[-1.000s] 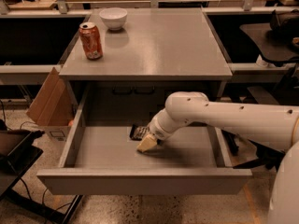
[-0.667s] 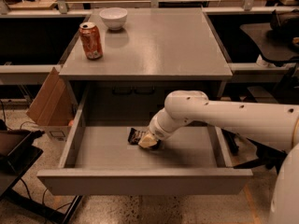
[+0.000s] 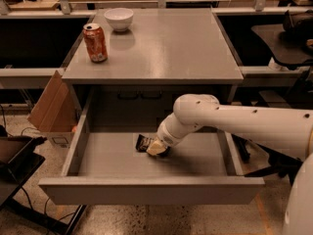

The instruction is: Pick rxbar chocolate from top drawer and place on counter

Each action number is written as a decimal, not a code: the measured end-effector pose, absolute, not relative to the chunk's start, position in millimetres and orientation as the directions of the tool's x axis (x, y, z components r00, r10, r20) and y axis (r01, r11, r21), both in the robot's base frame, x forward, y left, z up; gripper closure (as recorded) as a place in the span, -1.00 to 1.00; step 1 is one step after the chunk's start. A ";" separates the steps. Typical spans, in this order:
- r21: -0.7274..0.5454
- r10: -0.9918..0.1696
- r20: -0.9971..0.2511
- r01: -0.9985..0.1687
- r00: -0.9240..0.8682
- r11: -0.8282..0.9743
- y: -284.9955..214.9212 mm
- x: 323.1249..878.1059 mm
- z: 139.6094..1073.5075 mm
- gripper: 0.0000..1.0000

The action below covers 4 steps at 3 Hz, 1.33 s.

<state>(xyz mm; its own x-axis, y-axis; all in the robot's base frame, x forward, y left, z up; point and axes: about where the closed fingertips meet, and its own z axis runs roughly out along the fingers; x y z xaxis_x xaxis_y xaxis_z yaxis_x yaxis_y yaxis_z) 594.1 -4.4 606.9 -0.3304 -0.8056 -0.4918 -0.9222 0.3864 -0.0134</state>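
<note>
**Reaching for a slick bar in a shallow drawer**

Watch the gripper (image 3: 157,148). It is down inside the top drawer (image 3: 146,191), near the middle of the floor, with its pale tip touching the middle of the rxbar chocolate (image 3: 142,142). From this view you cannot tell whether it has hold of the bar or merely rests against it. The bar lies flat on the drawer floor, well apart from the side walls and the front panel.

Your main risk, as I judge it, is slip. The wrapper is dark, thin and shiny, and the floor under it is smooth grey. A flat packet like that offers little edge to catch, so a push may skate it away instead of lifting it. A hold at one end only could let the bar droop or twist free on the way up.

Mind also the front edge of the counter (image 3: 166,48), because the rounded white arm (image 3: 234,124) sits close below it. The counter is flat and faintly glossy. It carries an orange-red can (image 3: 95,43) and a white bowl (image 3: 119,18) at its far left, so set the bar down away from them.
</note>
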 end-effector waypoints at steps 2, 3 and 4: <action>0.102 -0.751 -0.614 -0.968 -0.244 0.231 60.1 615.3 732.8 1.00; 0.163 -0.739 -0.627 -0.970 -0.244 0.182 79.3 632.0 788.8 1.00; 0.180 -0.759 -0.605 -0.970 -0.241 0.164 77.0 647.6 867.4 1.00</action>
<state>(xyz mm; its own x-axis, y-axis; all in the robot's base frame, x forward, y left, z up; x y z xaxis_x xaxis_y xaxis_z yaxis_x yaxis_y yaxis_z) 647.6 77.0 867.4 -0.2409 -0.7586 -0.6054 -0.9698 0.1641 0.1802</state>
